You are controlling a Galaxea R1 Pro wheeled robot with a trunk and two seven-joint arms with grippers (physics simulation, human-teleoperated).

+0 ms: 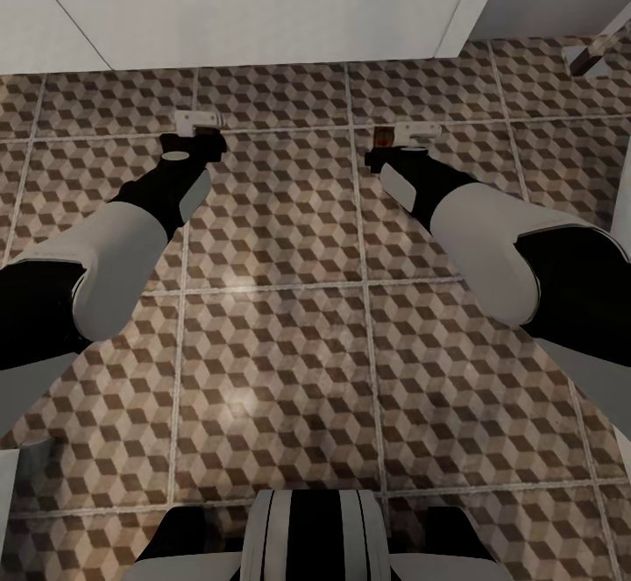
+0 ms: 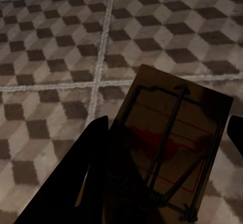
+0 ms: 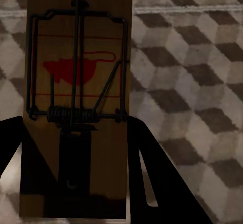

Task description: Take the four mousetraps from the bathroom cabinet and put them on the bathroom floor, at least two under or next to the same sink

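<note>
Your left gripper (image 1: pixel 194 122) is clamped on a mousetrap (image 2: pixel 169 148): in the left wrist view the dark fingers (image 2: pixel 88 173) sit against both long edges of the board, which is tilted, wire frame and red print facing the camera. In the head view that gripper hangs above the bathroom floor (image 1: pixel 280 301), just over a grout line, with the white wall panel (image 1: pixel 254 3) close ahead of it. Whether the board touches the tile you can't tell from these views.

Between the arms you have open patterned tile, nothing on it.

Your right gripper (image 1: pixel 405 136) also holds a mousetrap (image 3: pixel 78 82): in the right wrist view the board runs straight out along the fingers (image 3: pixel 152 178), which flank its rear half on both sides, spring coil and bar across the middle. A sliver of brown board (image 1: pixel 382 137) shows at the fingertips in the head view. This gripper sits at about the same line as the left one, equally near the wall panel.

Far right you have a metal fixture (image 1: pixel 596 51) at the top corner and a white edge low down, well apart from the right gripper.
</note>
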